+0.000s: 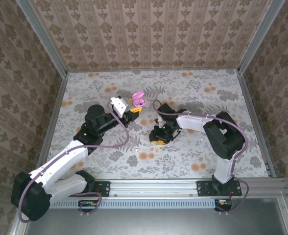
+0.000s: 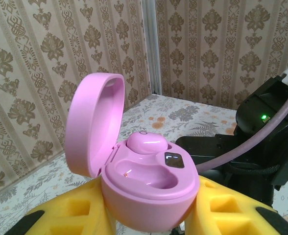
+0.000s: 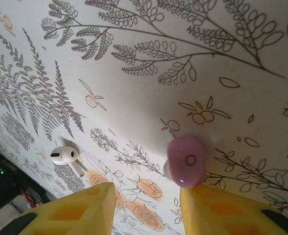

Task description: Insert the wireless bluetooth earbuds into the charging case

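My left gripper (image 2: 153, 209) is shut on the pink charging case (image 2: 149, 188), its yellow fingers (image 2: 78, 213) pressed against both sides. The lid (image 2: 92, 122) stands open. One pink earbud (image 2: 146, 143) sits in the far socket, and the near socket (image 2: 149, 171) holds nothing. In the top view the case (image 1: 139, 99) is held above the table's middle by the left gripper (image 1: 134, 109). A second pink earbud (image 3: 186, 161) lies on the printed surface, touching the tip of one finger of my open right gripper (image 3: 149, 193). The right gripper (image 1: 159, 139) hovers low over the table.
A white stemmed earbud (image 3: 65, 155) lies on the surface to the left of the right gripper's fingers. The right arm's black body (image 2: 261, 132) is close behind the held case. Patterned walls (image 1: 149, 34) enclose the table on three sides.
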